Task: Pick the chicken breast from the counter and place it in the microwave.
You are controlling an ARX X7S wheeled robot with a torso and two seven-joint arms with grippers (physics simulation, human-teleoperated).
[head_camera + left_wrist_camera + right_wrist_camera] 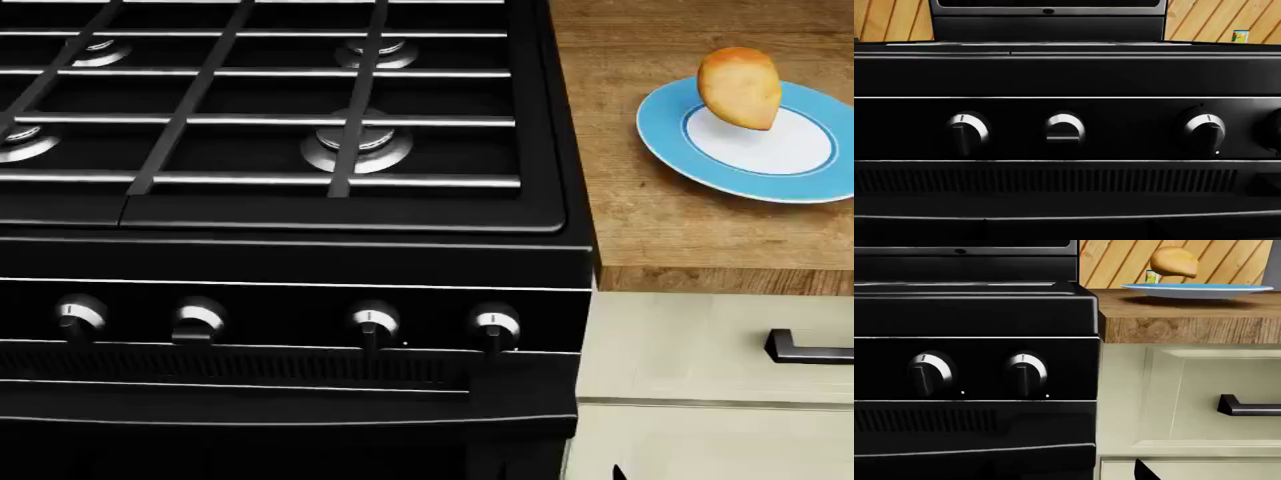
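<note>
The golden-orange teardrop chicken breast [738,87] is in the air just above the blue-rimmed plate [667,140] at the head view's upper right, likely nearer the right arm (neither gripper shows, so their states are unknowable).

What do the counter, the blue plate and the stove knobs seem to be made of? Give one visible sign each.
Counter: looks like wood, matte, with brown grain lines and a thick grained edge.
Blue plate: probably glazed ceramic, smooth, with a blue rim and a white centre.
Stove knobs: apparently brushed metal faces on black bodies, with bright silvery highlights.
</note>
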